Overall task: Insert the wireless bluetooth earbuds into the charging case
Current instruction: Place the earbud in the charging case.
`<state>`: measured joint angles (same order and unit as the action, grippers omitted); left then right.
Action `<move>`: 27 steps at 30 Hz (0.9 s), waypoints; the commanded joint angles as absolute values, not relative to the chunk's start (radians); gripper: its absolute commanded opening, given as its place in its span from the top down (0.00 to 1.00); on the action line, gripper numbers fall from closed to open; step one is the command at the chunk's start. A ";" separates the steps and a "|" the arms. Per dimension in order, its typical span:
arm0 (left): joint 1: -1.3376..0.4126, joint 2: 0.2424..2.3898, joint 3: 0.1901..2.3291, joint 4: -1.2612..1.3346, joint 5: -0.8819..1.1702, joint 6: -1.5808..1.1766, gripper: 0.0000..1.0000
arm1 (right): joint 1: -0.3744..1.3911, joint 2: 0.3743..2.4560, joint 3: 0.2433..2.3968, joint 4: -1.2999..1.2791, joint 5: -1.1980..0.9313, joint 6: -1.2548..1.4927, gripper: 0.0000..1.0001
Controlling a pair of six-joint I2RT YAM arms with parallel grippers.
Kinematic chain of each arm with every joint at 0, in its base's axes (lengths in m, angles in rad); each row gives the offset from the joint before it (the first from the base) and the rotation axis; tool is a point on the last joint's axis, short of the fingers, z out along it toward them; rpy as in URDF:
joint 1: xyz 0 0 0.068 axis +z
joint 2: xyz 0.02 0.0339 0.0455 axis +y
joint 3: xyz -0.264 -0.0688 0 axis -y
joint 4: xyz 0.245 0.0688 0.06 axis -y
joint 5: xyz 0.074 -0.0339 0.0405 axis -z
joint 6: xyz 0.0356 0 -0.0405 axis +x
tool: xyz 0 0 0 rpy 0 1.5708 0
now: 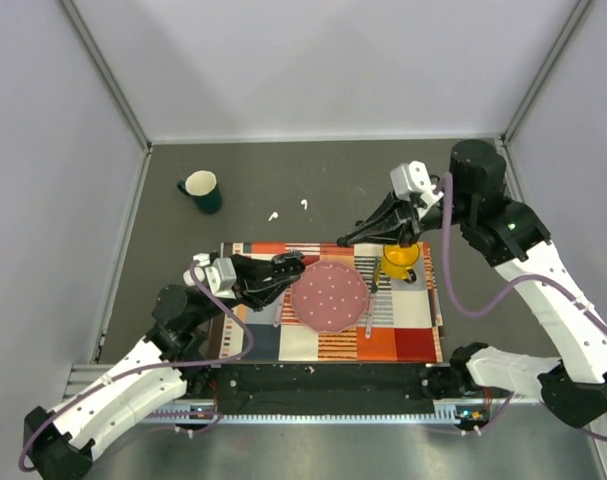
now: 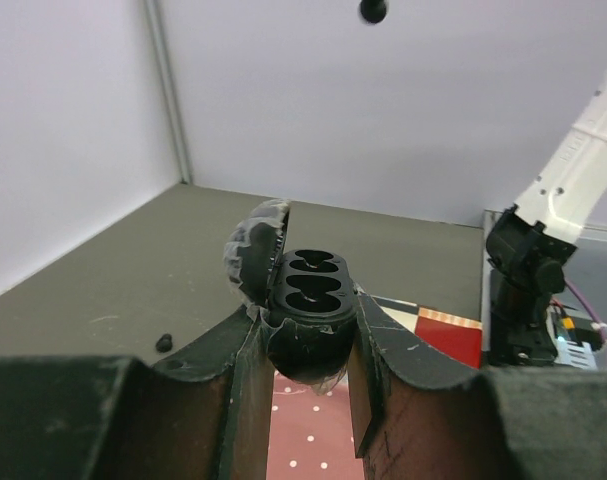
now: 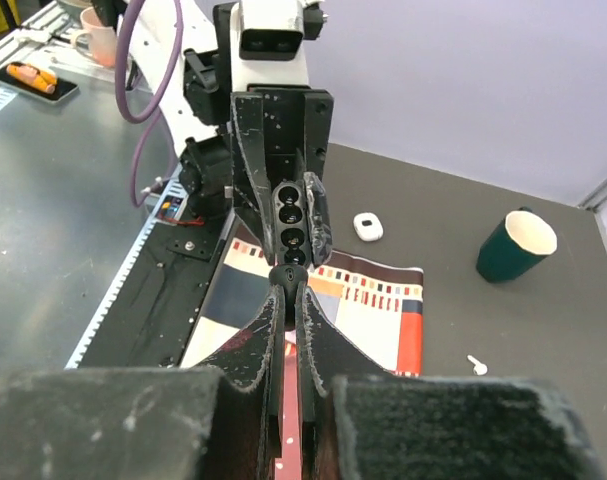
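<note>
Two tiny white earbuds (image 1: 273, 215) (image 1: 304, 203) lie on the grey table beyond the placemat; one shows in the right wrist view (image 3: 474, 364). The white charging case (image 3: 368, 227) lies on the table beside the placemat's far edge, untouched. My left gripper (image 1: 283, 268) (image 2: 305, 310) is shut on a small black oval case (image 2: 308, 290), lid open, two wells showing. My right gripper (image 1: 343, 241) (image 3: 289, 285) is shut on a small black round piece (image 3: 289, 273), just in front of that black case's open wells (image 3: 291, 225).
A striped placemat (image 1: 403, 335) holds a pink dotted plate (image 1: 329, 296) and a yellow cup (image 1: 400, 258). A dark green mug (image 1: 201, 190) stands at the back left. A small black bit (image 2: 164, 342) lies on the grey table. Walls enclose three sides.
</note>
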<state>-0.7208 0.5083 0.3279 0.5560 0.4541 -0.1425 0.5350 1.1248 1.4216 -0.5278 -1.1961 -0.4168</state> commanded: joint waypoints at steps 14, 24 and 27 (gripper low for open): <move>-0.721 0.586 0.391 0.716 0.595 -0.170 1.00 | 0.799 1.189 1.476 -0.700 -0.924 -0.704 1.00; -0.721 0.592 0.397 0.712 0.598 -0.175 1.00 | 0.847 1.209 1.463 -0.652 -0.881 -0.713 1.00; -0.721 0.594 0.397 0.712 0.597 -0.176 1.00 | 0.861 1.219 1.463 -0.643 -0.871 -0.716 1.00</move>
